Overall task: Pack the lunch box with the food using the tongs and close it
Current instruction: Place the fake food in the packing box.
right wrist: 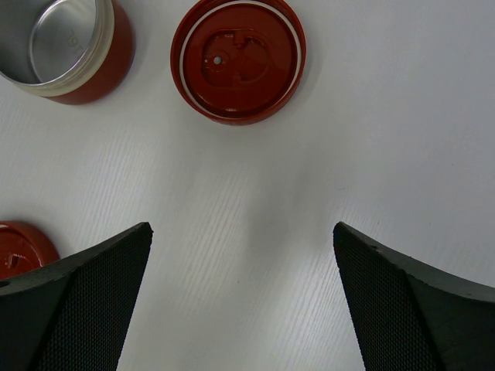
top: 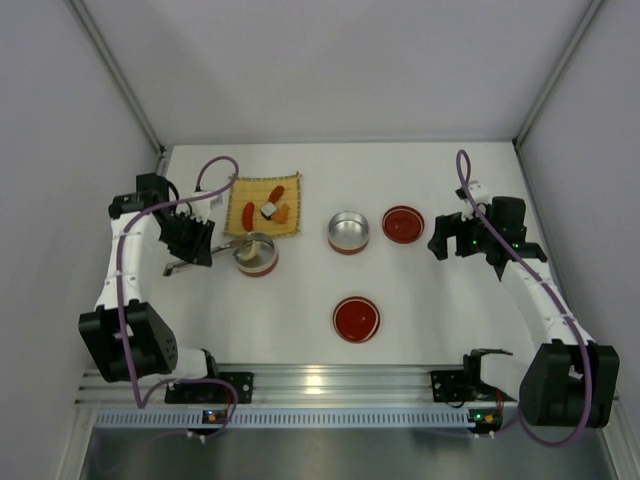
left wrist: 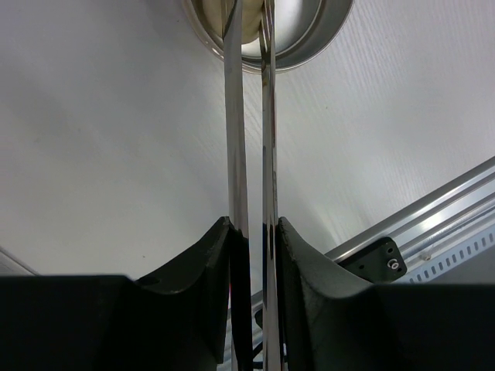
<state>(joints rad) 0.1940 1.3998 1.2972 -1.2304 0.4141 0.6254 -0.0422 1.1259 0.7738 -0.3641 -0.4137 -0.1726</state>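
**Packing just started: 1 piece at bowl, rest on mat**

L pincer (left wrist: 254,232) is closed narrow on the tongs (left wrist: 248,139). Tong tips reach into the red bowl (top: 270,262) just below the yellow mat (top: 240,190). The whitish ball (top: 246,255) is in that bowl; can't tell if it's gripped or loose.

Red pieces (top: 275,192), orange piece (top: 283,212) and b/w roll (top: 268,210) are on the mat, not packed.

2nd bowl (right wrist: 77,66) is empty. Far lid (right wrist: 238,60) and near lid (top: 356,318) are both off, lying on the table (top: 440,300).

R pincer (right wrist: 241,228) is wide open, holds nothing, and hovers nr the far lid.

Left to do: remaining pieces, then lids on.
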